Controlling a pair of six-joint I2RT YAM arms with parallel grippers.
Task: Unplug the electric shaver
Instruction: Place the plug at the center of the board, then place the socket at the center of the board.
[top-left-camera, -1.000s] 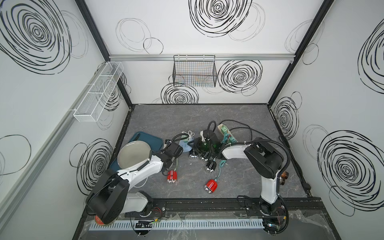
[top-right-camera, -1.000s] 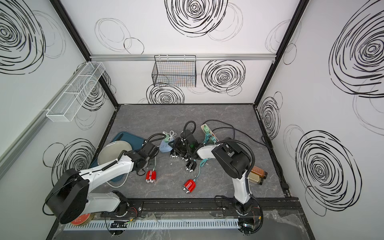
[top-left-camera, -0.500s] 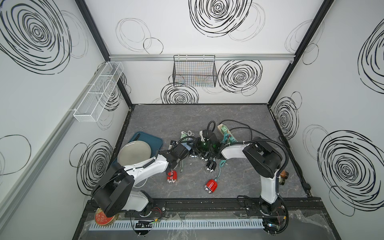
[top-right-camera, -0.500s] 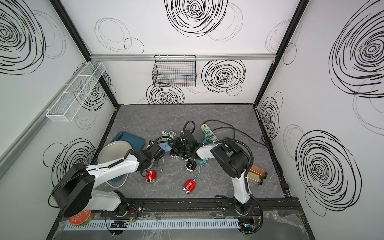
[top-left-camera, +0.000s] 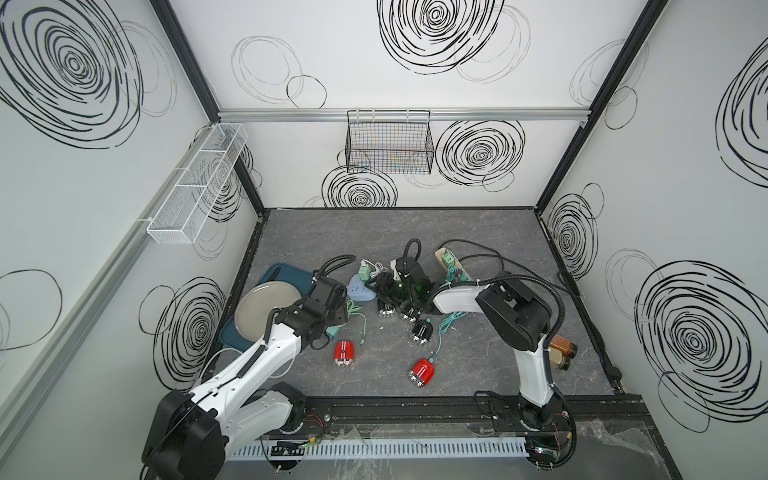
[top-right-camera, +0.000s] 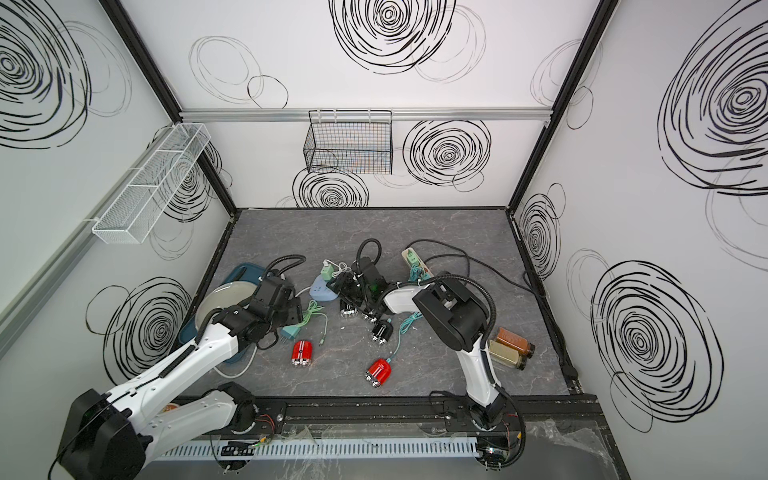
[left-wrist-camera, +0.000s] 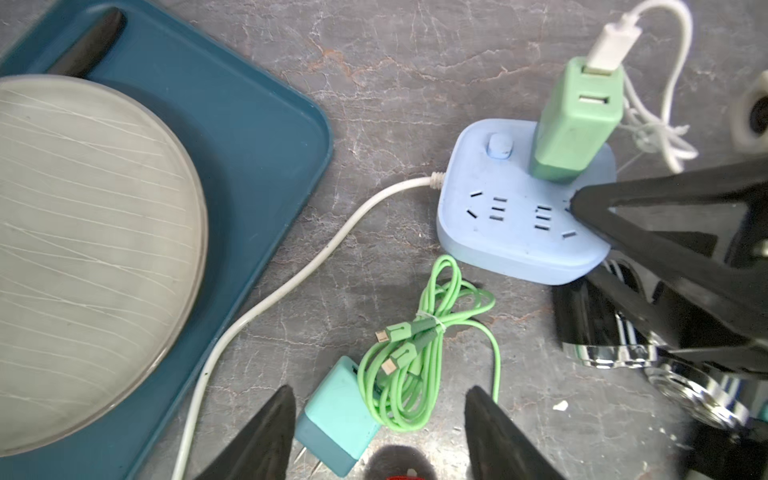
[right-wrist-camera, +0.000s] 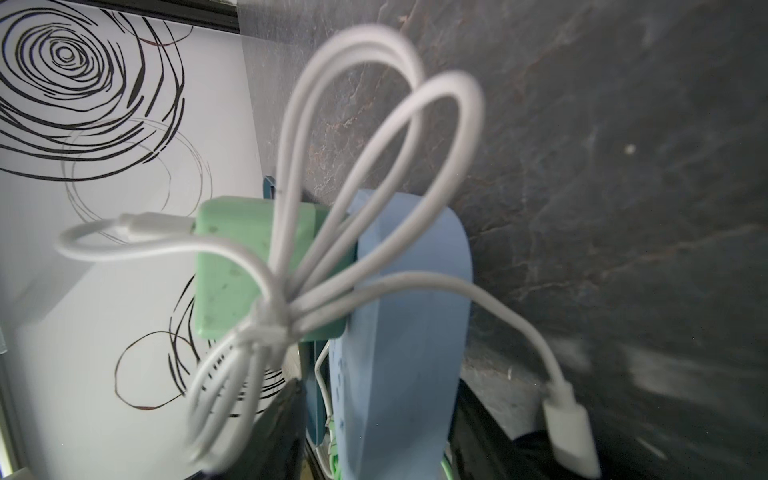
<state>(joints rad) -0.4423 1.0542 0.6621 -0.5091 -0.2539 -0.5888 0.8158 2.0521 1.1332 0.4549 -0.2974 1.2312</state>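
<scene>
A teal adapter (left-wrist-camera: 338, 411) with a bundled green cable (left-wrist-camera: 415, 365) lies unplugged on the table between the fingers of my open left gripper (left-wrist-camera: 380, 390), untouched. Just beyond it sits the blue power strip (left-wrist-camera: 519, 224) with a green adapter (left-wrist-camera: 577, 124) and a white cable plugged in. My right gripper (right-wrist-camera: 378, 432) straddles the strip's end, open, with a gap on one side. Two red shavers (top-left-camera: 344, 353) (top-left-camera: 422, 372) and several black ones (top-left-camera: 421, 331) lie around. A teal cord runs from the nearer red shaver toward a beige power strip (top-left-camera: 451, 264).
A blue tray (top-left-camera: 286, 272) holding a grey plate (top-left-camera: 266, 307) lies at the left. Spice bottles (top-left-camera: 563, 353) lie by the right arm's base. A black cord (top-left-camera: 540, 266) trails to the right wall. Wire baskets hang on the back and left walls.
My left gripper has opened wider and risen. The right gripper's jaws have widened around the strip.
</scene>
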